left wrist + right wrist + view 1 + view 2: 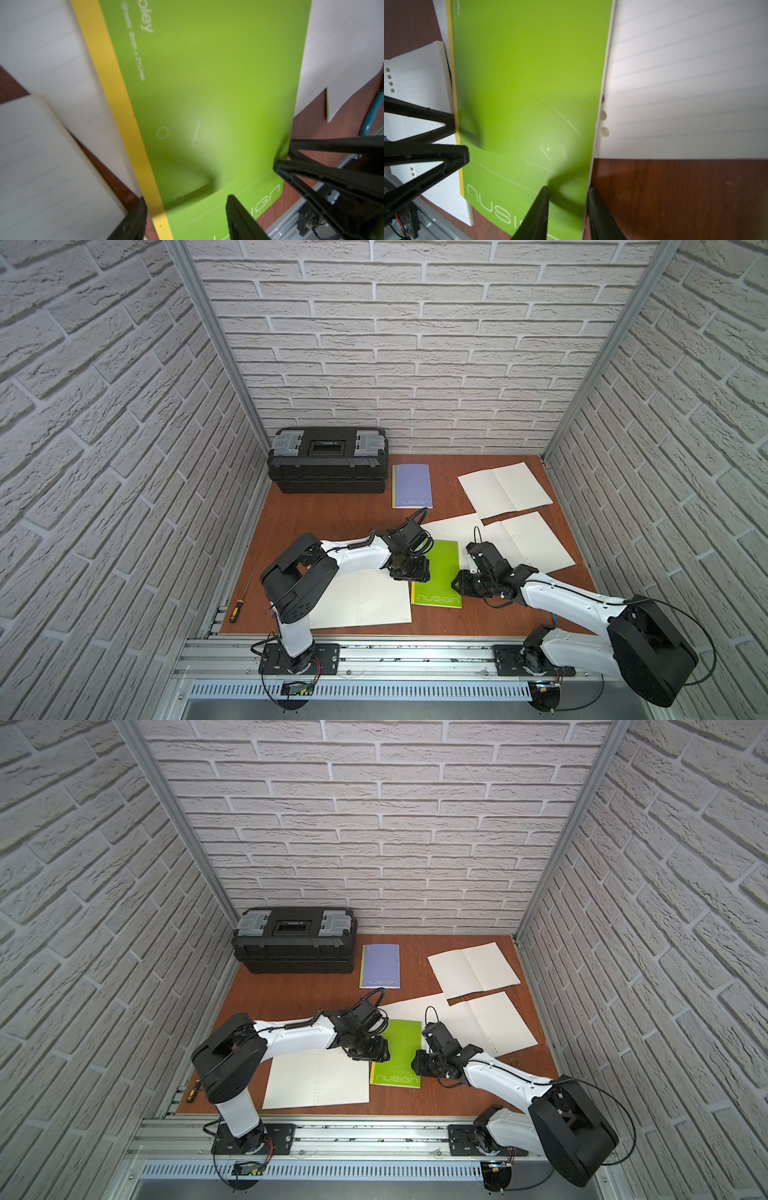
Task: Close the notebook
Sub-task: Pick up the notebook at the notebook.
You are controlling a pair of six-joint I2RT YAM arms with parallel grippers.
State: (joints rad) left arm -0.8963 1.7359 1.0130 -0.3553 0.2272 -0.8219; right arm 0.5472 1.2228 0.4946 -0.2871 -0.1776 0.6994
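Note:
A green notebook (440,572) (399,1048) lies flat in the middle of the table with its cover up and a yellow spine strip (116,104) on one side. It partly overlaps the lined white page (685,72) of an open notebook. My left gripper (409,572) (187,218) is open just above the spine side, its fingers standing either side of the yellow strip. My right gripper (457,583) (569,214) is open at the opposite, free edge (600,104). That edge runs between its fingers with a clear gap. Neither gripper holds anything.
A black toolbox (328,460) stands at the back left, with a closed purple notebook (411,486) beside it. Open notebooks lie at the back right (505,489), middle right (532,545) and front left (361,599). A screwdriver (241,601) lies by the left wall.

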